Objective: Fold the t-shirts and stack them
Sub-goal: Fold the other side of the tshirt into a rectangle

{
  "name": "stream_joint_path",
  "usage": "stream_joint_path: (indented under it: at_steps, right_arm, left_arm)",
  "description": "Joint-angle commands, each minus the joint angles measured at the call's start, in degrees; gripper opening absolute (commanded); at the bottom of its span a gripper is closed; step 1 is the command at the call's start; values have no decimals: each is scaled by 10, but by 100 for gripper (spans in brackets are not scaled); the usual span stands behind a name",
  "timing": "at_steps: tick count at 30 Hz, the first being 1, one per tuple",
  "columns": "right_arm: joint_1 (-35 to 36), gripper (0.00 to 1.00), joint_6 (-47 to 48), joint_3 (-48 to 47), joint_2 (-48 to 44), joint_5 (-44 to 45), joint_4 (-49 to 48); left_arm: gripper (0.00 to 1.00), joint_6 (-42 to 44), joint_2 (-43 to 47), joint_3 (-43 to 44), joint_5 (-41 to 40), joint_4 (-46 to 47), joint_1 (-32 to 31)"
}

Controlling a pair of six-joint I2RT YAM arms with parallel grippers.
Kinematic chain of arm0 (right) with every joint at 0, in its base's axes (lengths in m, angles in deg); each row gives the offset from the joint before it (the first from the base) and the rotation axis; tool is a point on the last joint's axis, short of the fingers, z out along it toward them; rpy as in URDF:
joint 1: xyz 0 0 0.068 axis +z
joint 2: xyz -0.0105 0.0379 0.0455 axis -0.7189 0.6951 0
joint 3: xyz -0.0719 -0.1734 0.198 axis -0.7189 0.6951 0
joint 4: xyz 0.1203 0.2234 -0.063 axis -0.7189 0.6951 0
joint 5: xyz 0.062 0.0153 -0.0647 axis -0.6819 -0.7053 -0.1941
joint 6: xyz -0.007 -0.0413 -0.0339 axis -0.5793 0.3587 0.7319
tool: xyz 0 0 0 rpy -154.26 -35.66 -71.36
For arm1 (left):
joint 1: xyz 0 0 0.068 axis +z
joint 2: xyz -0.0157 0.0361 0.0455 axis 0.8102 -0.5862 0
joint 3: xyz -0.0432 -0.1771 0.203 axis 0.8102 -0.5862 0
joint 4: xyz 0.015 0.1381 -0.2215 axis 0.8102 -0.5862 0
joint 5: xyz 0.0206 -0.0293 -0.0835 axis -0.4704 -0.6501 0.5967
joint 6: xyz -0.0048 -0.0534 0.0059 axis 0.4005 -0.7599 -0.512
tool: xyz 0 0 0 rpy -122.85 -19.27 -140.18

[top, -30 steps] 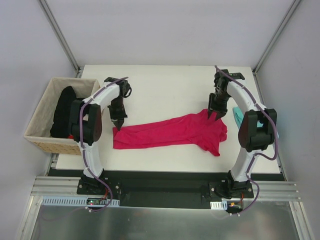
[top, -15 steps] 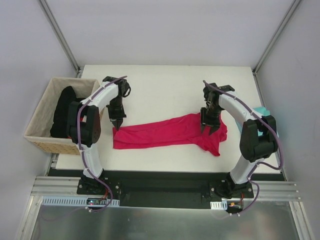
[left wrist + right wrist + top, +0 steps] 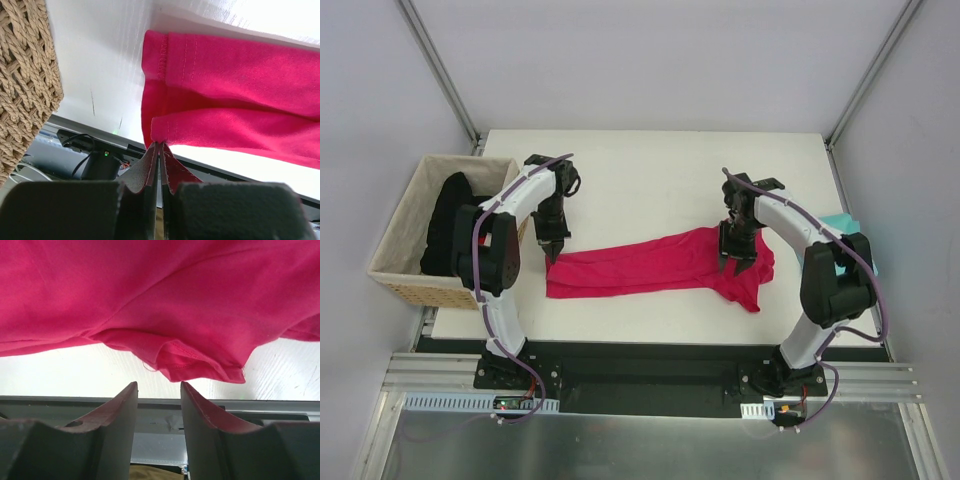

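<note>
Top external view: a bright crimson-pink t-shirt (image 3: pixel 660 265) of soft cloth lies flat and drawn out long on the white table (image 3: pixel 650 170). It runs from 9 o'clock to 3 o'clock across the near half of the top, with its wider, bunched end on the 3 o'clock side. The left gripper (image 3: pixel 552 252) stands at the far corner of the shirt's 9 o'clock end. The right gripper (image 3: pixel 735 262) points down over the bunched end. A teal t-shirt (image 3: pixel 840 222), only partly seen behind the right arm, lies at the table's 3 o'clock edge, apart from the pink one. Off the 9 o'clock edge sits a rectangular woven wicker basket (image 3: pixel 400 250) with dark cloth (image 3: pixel 445 225) inside.

Left wrist view: the left gripper's jaws are pressed together. The stitched hem corner of the pink shirt lies flat below their tips and is not held. The basket's weave shows at 9 o'clock, just beside the table's edge.

Right wrist view: the right gripper's fingers stand a moderate gap apart with nothing between them. A folded, stitched edge of the pink cloth lies on the table just beyond the tips, at 12 o'clock from them, untouched.
</note>
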Motion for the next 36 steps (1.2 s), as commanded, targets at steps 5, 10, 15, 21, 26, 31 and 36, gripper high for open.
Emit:
stream_joint_path:
  at_steps: [5, 10, 15, 21, 26, 31, 36]
  right_arm:
    - [3, 38, 11, -33, 45, -12, -13]
    - [4, 34, 17, -33, 56, -17, -18]
    - [3, 28, 18, -32, 61, -17, -19]
    - [3, 9, 17, -23, 61, -17, -18]
    - [3, 1, 16, -19, 59, -12, -19]
    - [3, 1, 17, -46, 55, 5, -5]
    - [3, 1, 20, -112, 40, 46, 22]
  left_arm:
    - [0, -1, 29, 20, -12, -37, 6]
    - [0, -8, 26, 25, -12, -42, 6]
    - [0, -9, 22, 28, -11, -43, 6]
    - [0, -10, 21, 31, -11, -46, 6]
    - [0, -11, 25, 24, -14, -46, 6]
    - [0, -13, 29, 31, -18, -45, 6]
    - [0, -14, 38, 66, -20, -46, 6]
